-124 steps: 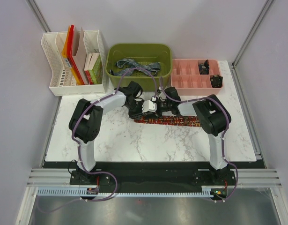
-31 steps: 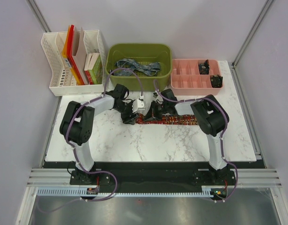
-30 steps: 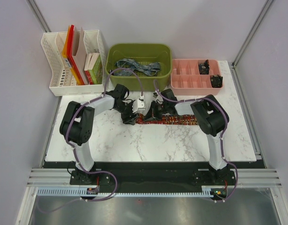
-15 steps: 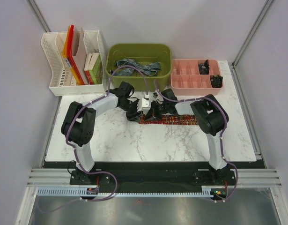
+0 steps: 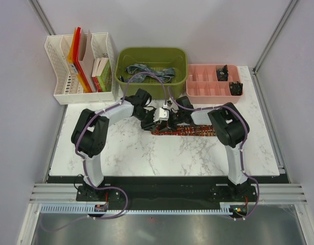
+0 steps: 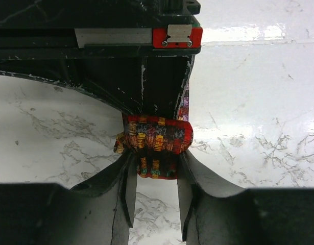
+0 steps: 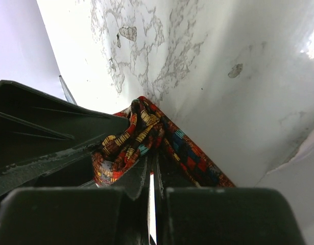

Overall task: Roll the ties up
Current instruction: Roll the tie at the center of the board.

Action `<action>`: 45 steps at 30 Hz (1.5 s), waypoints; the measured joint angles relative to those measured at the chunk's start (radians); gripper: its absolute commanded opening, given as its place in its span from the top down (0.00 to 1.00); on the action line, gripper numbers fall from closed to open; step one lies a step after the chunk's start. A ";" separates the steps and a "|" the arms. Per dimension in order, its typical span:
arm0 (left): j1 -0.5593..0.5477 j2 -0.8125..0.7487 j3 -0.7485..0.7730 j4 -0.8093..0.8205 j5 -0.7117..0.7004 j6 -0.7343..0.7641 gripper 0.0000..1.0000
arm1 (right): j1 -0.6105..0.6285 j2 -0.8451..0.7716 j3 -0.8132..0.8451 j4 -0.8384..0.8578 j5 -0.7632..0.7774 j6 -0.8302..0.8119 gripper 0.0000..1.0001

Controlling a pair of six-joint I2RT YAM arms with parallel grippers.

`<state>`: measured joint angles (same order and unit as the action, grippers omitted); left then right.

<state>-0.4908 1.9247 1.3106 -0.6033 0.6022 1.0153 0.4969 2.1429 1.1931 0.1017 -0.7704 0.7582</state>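
- Red-orange patterned tie (image 5: 190, 131) lies flat on the marble table (image 5: 146, 153), with its left end rolled up.
- Left gripper (image 6: 155, 164) clamps that roll; right gripper (image 7: 150, 168) pinches the fabric beside it.
- Blue-grey tie (image 5: 146, 70) lies in the green bin (image 5: 151, 51).

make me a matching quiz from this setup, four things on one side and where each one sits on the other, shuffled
Things:
1. red patterned tie
2. blue-grey tie
3. pink tray
4. white file rack

Places:
a. inside the green bin
b. back left
c. flat on the marble table, one end rolled up
d. back right

Pairs: 1-c, 2-a, 3-d, 4-b
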 measured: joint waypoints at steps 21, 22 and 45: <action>-0.049 0.050 0.060 -0.055 -0.130 -0.001 0.76 | -0.018 -0.048 -0.013 -0.065 0.023 -0.027 0.75; -0.051 0.053 0.064 -0.059 -0.134 -0.001 0.76 | -0.020 -0.052 -0.017 -0.070 0.026 -0.029 0.73; -0.061 0.071 0.092 -0.080 -0.157 -0.010 0.78 | -0.080 -0.179 -0.119 -0.011 -0.026 0.014 0.48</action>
<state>-0.5514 1.9957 1.4021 -0.6834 0.4454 1.0054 0.4168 1.9640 1.0740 0.0910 -0.7963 0.7719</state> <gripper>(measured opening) 0.370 0.511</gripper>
